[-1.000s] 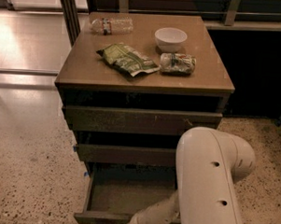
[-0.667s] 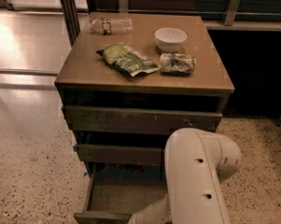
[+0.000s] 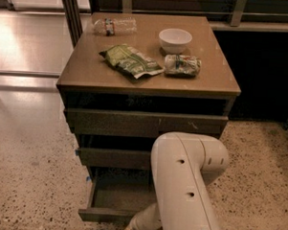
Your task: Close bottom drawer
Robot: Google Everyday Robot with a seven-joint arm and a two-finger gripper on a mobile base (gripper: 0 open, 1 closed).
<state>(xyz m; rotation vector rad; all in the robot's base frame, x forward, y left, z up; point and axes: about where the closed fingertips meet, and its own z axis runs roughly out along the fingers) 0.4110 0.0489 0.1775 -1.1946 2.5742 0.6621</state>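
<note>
The bottom drawer [image 3: 112, 214] stands pulled open at the foot of the dark wooden cabinet. Its shallow tray [image 3: 121, 196] shows empty, and its flat front edge lies near the bottom of the view. My white arm [image 3: 186, 186] comes down in front of the cabinet's right half and hides the drawer's right part. The arm's lower end [image 3: 141, 223] reaches down to the drawer's front edge at the bottom of the view. The gripper itself is just in view at the bottom edge. The middle drawer front [image 3: 114, 158] and the top drawer front [image 3: 143, 122] sit above it.
On the cabinet top [image 3: 88, 71] lie a green snack bag [image 3: 130, 61], a crumpled can on its side, a white bowl [image 3: 175, 39] and a clear plastic bottle [image 3: 114, 26]. Speckled floor [image 3: 31, 179] surrounds the cabinet. A metal post [image 3: 72, 10] stands behind left.
My arm has swung left and now covers more of the drawer's right side. The drawer looks a little less open than before.
</note>
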